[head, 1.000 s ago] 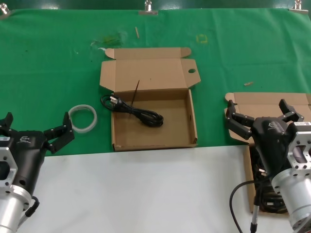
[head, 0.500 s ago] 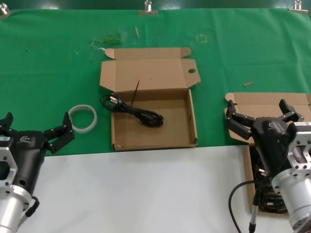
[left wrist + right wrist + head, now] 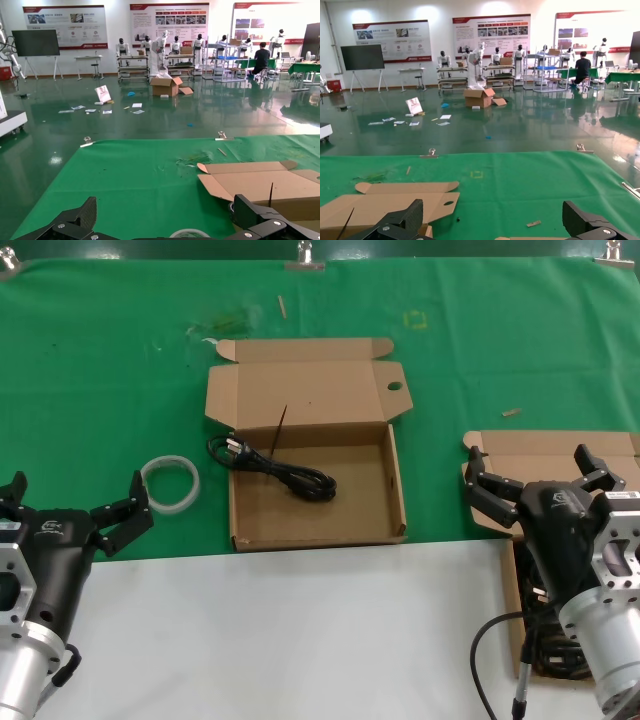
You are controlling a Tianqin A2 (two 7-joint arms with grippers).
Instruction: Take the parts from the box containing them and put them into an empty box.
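Observation:
The empty box (image 3: 320, 532), brown with an oval hole in its open lid (image 3: 395, 387), lies at the middle of the green cloth and holds one looped black cord (image 3: 285, 472), its plug end hanging over the left wall. The box containing the parts (image 3: 555, 450) sits at the right edge, mostly hidden by my right arm, with black cords (image 3: 545, 640) showing below it. My right gripper (image 3: 532, 472) hovers open above that box, nothing between its fingers. My left gripper (image 3: 72, 498) stands open at the lower left, holding nothing. The holed lid (image 3: 395, 205) also shows in the right wrist view.
A white roll of tape (image 3: 170, 483) lies on the cloth between my left gripper and the middle box; it shows as well in the left wrist view (image 3: 190, 233). A small wooden scrap (image 3: 512, 412) lies near the right box. White tabletop (image 3: 300, 630) fills the foreground.

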